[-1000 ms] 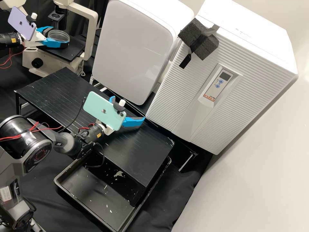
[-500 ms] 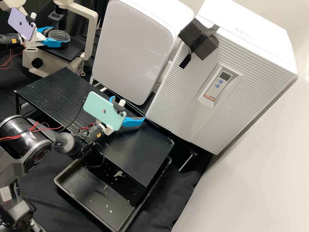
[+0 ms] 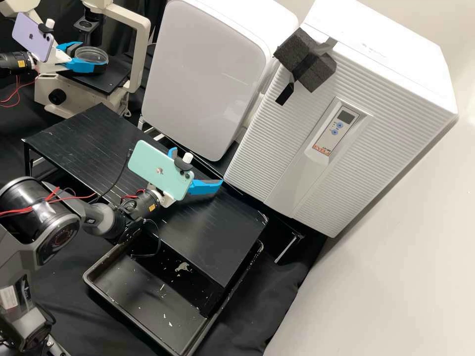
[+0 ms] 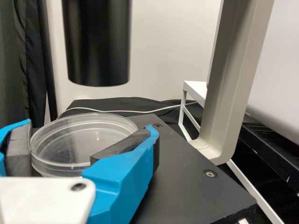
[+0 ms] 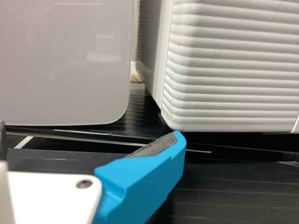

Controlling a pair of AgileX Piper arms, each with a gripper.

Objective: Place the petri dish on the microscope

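Ribbed white cabinet (image 3: 381, 138), dark foam block (image 3: 297, 49), black tray (image 3: 136, 291)

At ten o'clock in the high view, the white left gripper (image 3: 92, 55) has bright blue fingers (image 4: 119, 184) with dark pads (image 4: 122, 145); at nine o'clock, red cables (image 3: 24, 211) cross a black cylindrical joint housing (image 3: 29, 190).

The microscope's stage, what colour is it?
Black. The stage shows best in the left wrist view.

Orange lettering (image 3: 321, 150) stands on a control panel (image 3: 327, 137).
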